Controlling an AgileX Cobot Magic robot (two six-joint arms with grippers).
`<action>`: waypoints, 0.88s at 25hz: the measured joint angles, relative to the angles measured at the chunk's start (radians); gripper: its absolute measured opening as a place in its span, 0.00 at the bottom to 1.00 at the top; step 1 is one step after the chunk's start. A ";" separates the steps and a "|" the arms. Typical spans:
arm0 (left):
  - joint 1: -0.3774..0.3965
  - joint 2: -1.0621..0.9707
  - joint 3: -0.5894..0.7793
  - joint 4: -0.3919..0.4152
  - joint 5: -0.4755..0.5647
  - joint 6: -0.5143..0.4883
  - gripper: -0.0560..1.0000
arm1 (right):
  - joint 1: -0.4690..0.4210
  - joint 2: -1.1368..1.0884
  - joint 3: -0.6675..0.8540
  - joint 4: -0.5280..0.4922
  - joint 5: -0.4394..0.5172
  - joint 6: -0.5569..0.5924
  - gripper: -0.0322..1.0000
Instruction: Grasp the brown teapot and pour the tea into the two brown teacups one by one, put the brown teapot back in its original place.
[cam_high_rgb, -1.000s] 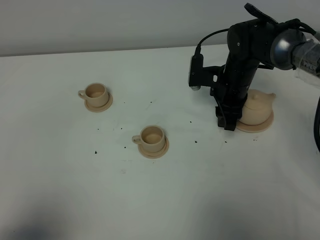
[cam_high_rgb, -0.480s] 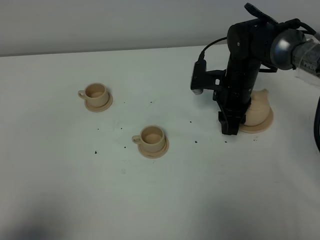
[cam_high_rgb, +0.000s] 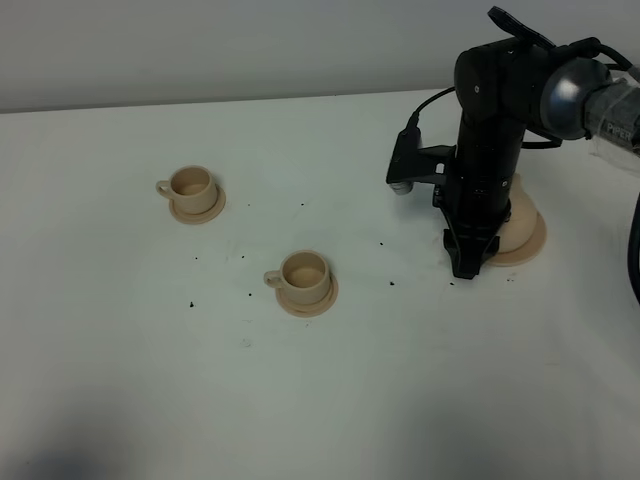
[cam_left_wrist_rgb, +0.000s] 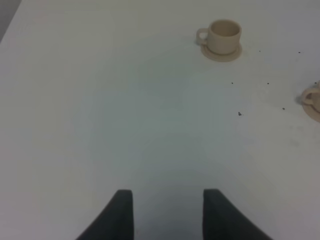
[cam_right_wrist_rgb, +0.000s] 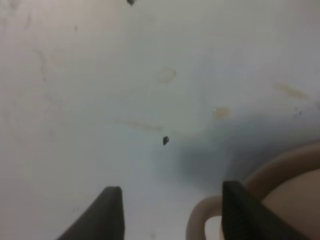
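Right wrist view: right claw (cam_right_wrist_rgb: 172, 212) open, gripping nothing; brown teapot (cam_right_wrist_rgb: 295, 200) handle just inside one jaw, pot on its saucer (cam_high_rgb: 530, 245). Nearer teacup (cam_high_rgb: 304, 272) and farther teacup (cam_high_rgb: 190, 185) sit well away from the claw. Grasp, both pours and return look pending.

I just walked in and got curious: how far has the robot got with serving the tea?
Nothing looks done yet: the teapot sits on its saucer, and the far cup and near cup look empty. In hand: the right arm's fingers are open, low beside the teapot's handle, not gripping it. Left to do: grasp, pour into each cup, return the teapot.
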 joint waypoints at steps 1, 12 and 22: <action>0.000 0.000 0.000 0.000 0.000 0.000 0.41 | 0.000 0.000 0.000 -0.004 0.001 0.009 0.48; 0.000 0.000 0.000 0.000 0.000 0.000 0.41 | 0.000 0.000 0.000 -0.032 0.005 0.065 0.48; 0.000 0.000 0.000 0.000 0.000 0.000 0.41 | 0.000 0.000 0.000 -0.035 0.009 0.105 0.48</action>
